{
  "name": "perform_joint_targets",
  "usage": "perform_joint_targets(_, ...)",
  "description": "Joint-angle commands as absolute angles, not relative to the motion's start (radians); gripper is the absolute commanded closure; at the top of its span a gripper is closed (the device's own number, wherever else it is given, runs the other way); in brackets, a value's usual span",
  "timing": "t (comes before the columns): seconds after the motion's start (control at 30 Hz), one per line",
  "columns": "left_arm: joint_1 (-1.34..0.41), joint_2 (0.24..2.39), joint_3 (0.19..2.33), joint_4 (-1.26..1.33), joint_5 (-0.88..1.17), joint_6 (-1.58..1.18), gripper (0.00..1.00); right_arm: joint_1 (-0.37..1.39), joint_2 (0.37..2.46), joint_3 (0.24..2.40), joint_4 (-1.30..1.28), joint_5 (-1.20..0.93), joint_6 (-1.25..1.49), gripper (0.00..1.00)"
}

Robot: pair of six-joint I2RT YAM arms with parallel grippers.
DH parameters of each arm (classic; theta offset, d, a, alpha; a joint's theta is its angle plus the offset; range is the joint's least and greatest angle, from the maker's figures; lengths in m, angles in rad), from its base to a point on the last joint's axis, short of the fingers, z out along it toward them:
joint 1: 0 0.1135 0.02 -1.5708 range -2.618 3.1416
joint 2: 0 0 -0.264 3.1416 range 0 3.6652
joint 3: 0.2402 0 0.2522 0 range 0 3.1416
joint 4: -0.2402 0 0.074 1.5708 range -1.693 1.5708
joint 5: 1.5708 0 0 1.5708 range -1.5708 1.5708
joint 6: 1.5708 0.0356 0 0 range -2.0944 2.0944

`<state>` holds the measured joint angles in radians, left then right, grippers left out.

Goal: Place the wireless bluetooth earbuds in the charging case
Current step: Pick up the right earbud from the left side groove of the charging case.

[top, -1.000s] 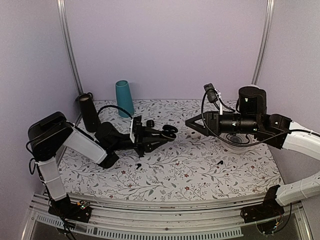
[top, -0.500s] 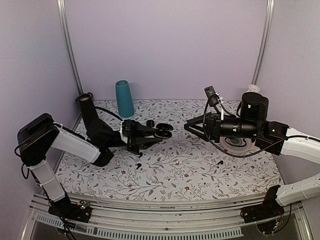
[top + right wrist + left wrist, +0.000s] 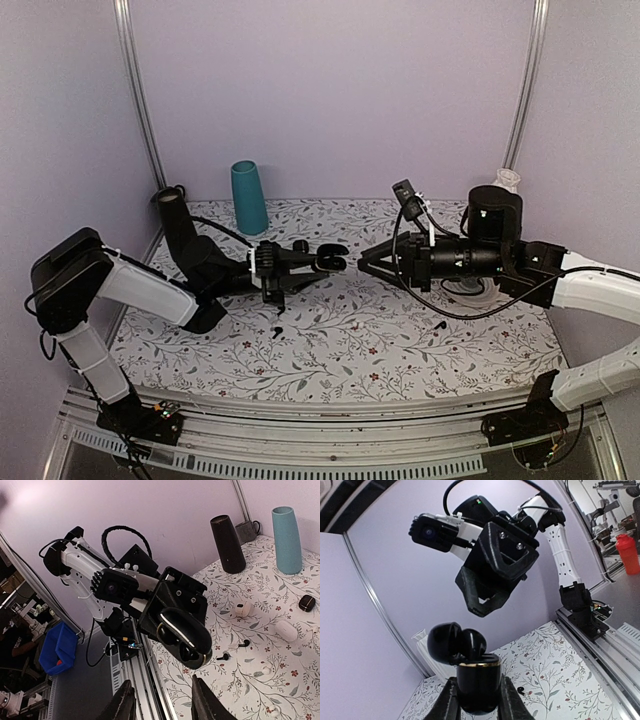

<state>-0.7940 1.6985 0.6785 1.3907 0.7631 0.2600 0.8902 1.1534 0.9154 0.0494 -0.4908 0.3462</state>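
- Jaws of the left gripper (image 3: 479, 702) clamp the open case (image 3: 470, 665), mid-air.
- The right gripper (image 3: 161, 696) has its jaws apart, empty.
- The earbuds (image 3: 277, 331) lie on the table (image 3: 350, 355), at the case's 4 and 7 o'clock.
- Next, I think: bring the right gripper to the case.

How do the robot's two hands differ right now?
The left hand is shut on the open charging case; the right hand is open and empty. The left hand points rightward, the right hand leftward. Both are black, raised above the table, facing each other.
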Motion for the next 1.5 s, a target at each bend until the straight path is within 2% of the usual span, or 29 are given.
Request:
perform_joint_targets(0.0,-0.808,1.678,0.695,1.338,0.69,0.297,1.0,0.923,1.187,0.975,0.04,-0.459,0.336,0.63)
perform_joint_targets(0.43,-0.826,1.678,0.697,1.287,0.579,0.294,1.0,0.93,1.21,1.008,-0.023,-0.308,0.397,0.65)
perform_joint_targets(1.47,-0.826,1.683,0.71,1.268,0.515,0.289,1.0,0.93,1.268,1.081,-0.103,-0.279,0.489,0.64)
